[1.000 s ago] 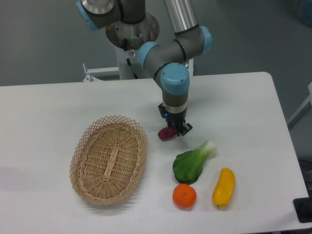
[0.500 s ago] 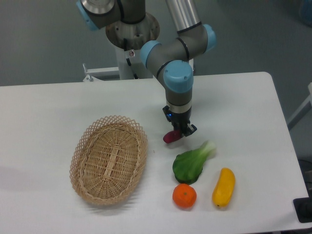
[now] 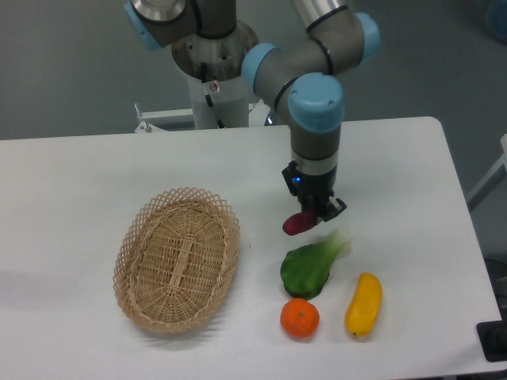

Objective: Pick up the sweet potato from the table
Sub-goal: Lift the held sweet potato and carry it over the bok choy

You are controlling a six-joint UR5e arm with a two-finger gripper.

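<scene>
The gripper points straight down from the arm, clenched on the sweet potato. The reddish-purple tuber pokes out from between the fingers toward 8 o'clock, tilted, and it hangs well clear of the table. Right below it, at 6 o'clock, lies the bok choy, its pale stem end just beside the gripper's tip and its green leaf spreading away toward the front edge. Further along at 6 o'clock from the leaf sits the orange, touching or nearly touching the green. At 4 o'clock from the gripper, near the front edge, the yellow vegetable lies on its own, apart from the orange. Off at 8 o'clock, well apart from the gripper, the wicker basket rests on the white top.
</scene>
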